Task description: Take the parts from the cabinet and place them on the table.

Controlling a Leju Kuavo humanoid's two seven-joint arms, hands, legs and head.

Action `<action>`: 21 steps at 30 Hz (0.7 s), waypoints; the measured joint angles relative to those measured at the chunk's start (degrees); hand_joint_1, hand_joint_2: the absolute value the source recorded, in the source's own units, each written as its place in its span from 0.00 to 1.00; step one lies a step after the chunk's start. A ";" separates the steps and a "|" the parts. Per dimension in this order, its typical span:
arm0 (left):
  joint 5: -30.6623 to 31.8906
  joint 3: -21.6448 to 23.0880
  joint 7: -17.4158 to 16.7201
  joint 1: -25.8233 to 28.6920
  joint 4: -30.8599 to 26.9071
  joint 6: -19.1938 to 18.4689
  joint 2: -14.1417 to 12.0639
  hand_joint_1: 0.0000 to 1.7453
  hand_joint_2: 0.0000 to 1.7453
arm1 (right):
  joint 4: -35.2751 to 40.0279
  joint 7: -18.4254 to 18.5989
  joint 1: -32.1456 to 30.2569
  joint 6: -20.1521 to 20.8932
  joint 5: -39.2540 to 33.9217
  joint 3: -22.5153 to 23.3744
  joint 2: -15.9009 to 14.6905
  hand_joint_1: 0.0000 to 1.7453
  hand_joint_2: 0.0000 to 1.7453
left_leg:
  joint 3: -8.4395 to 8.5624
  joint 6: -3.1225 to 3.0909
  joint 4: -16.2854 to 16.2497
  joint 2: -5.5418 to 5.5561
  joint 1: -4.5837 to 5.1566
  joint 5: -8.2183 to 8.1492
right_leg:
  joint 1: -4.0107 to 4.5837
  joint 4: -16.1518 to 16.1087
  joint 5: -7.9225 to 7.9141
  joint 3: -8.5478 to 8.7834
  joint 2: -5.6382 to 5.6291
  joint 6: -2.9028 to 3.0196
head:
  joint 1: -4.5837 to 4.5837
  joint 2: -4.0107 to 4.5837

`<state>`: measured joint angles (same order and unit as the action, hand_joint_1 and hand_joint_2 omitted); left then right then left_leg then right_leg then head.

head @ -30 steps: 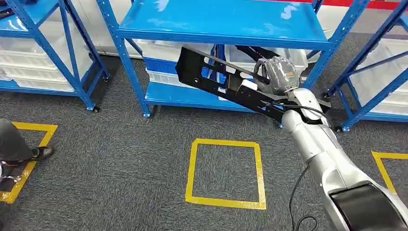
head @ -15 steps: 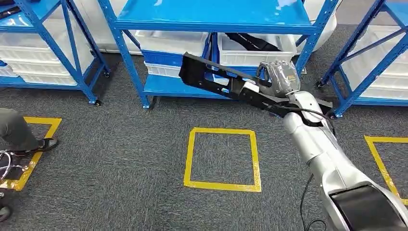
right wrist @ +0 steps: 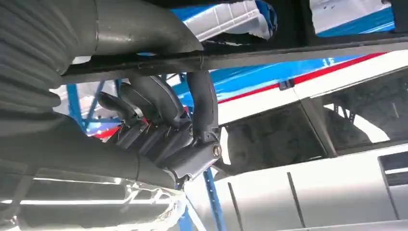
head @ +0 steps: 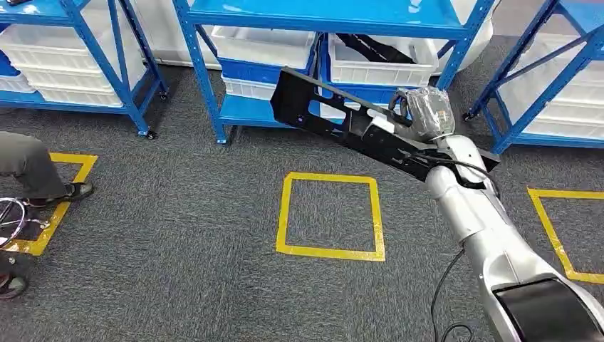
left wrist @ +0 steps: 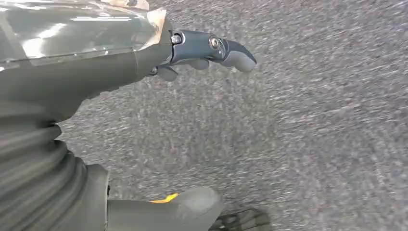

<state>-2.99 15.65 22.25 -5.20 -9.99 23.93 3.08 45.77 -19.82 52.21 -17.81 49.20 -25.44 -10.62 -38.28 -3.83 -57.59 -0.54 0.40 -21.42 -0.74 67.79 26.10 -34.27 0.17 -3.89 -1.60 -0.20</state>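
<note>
Person's leg far left of the blue cabinet. Left hand hangs over carpet, fingers loose, holding nothing. Yellow floor square in front of cabinet. Right hand grips the long black part, lifted clear of the cabinet. Carry step; next likely turn toward the table, keep part level.

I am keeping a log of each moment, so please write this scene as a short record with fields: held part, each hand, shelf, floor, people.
held part: long black part, lifted in front of the shelf
right hand: right hand grips the part near its middle
left hand: left hand hangs over grey carpet, holding nothing
shelf: blue rack with white bins; one holds another black part
floor: yellow tape square
people: a person's leg at the left
</note>
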 joint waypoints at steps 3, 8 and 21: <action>-0.39 -0.11 0.26 -0.45 -0.20 0.43 -0.04 0.00 1.00 | 1.90 0.63 0.62 0.06 0.59 0.53 0.30 0.98 1.00 | -1.27 1.04 0.09 0.00 0.39 2.18 | 0.79 -10.92 4.37 6.51 -0.13 2.01 | -0.27 0.00; -0.68 -0.68 0.61 -0.24 -0.15 0.76 -0.11 0.00 1.00 | 2.38 1.27 0.92 1.66 0.37 0.63 1.20 0.98 1.00 | -3.56 2.67 -3.90 0.49 -0.29 -4.10 | -0.21 -11.20 0.99 4.01 0.41 4.70 | -0.63 0.00; -0.52 -0.87 0.70 -0.62 -0.33 0.35 -0.29 0.00 1.00 | 4.02 1.18 1.53 3.21 -1.03 2.62 0.40 0.98 1.00 | 7.96 2.03 0.01 0.93 -1.09 -7.43 | -0.04 -11.16 -7.67 -4.62 0.72 0.17 | -0.37 0.00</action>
<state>-3.52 14.78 22.95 -5.82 -10.32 24.28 2.80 49.79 -18.64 53.74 -14.60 48.17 -22.82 -10.23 -30.32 -1.80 -57.58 0.39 -0.69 -28.84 -0.78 56.63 18.42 -38.90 0.89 -3.72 -1.97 -0.20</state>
